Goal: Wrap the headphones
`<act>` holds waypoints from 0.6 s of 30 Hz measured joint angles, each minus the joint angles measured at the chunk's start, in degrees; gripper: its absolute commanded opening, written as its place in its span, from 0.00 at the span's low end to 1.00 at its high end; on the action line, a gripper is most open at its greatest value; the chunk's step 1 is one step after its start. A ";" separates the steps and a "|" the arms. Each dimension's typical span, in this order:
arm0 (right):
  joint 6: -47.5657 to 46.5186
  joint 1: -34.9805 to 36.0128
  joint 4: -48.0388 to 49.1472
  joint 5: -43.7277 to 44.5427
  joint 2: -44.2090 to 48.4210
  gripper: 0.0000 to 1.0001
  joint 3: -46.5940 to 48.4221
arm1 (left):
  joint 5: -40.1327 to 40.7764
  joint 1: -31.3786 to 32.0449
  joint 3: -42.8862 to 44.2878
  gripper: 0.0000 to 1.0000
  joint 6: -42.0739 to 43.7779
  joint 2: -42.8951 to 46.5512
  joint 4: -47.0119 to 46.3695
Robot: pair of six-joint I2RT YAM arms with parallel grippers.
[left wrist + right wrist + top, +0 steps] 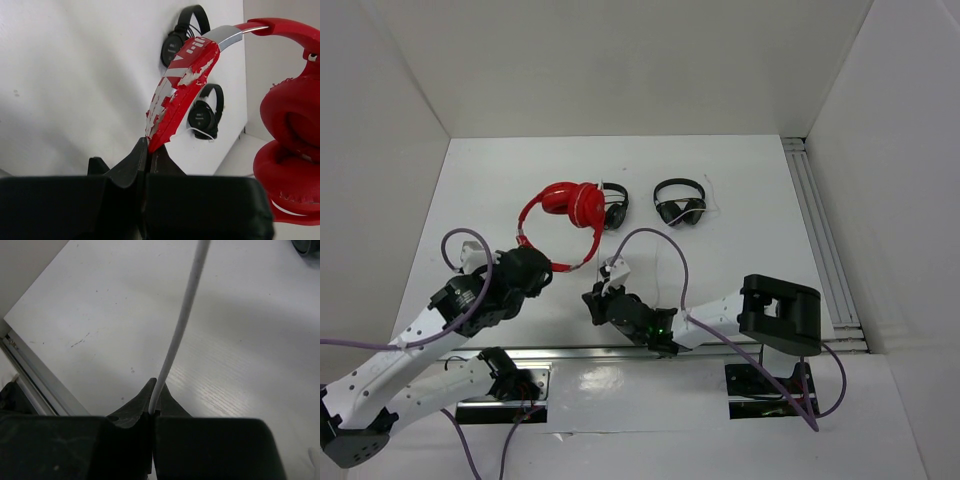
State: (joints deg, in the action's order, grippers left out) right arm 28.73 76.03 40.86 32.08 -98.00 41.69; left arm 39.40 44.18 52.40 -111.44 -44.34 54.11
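The red headphones (572, 204) hang above mid table, cups at the far end, with the headband (588, 245) looping toward me. My left gripper (550, 268) is shut on the near end of the headband. In the left wrist view the jaws (149, 149) pinch the peeling red padding of the headband (181, 89), and the red cups (292, 131) are at the right. My right gripper (592, 297) is just right of the left one. In the right wrist view it (156, 399) is shut on the thin white cable (178, 339), which rises out of the jaws above the table.
Two smaller black headphones lie behind the red pair, one (616, 205) just right of its cups and one (680, 203) further right; both show in the left wrist view (182, 35) (205, 113). White walls enclose the table, and a metal rail (815, 230) runs along its right side.
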 measured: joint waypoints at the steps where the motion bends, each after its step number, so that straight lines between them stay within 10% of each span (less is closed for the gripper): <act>1: -0.46 0.22 0.00 -0.24 0.00 0.00 0.00 | 0.76 0.00 0.37 0.00 0.00 -0.48 0.81; 18: -9.68 0.35 -0.28 -13.88 -2.27 0.00 3.06 | 2.73 0.02 2.27 0.00 0.24 -3.69 5.25</act>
State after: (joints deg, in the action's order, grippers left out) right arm 19.05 76.38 40.58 18.20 -100.27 44.75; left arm 42.13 44.21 54.68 -111.20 -48.03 59.35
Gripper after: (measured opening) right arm 0.015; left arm 0.081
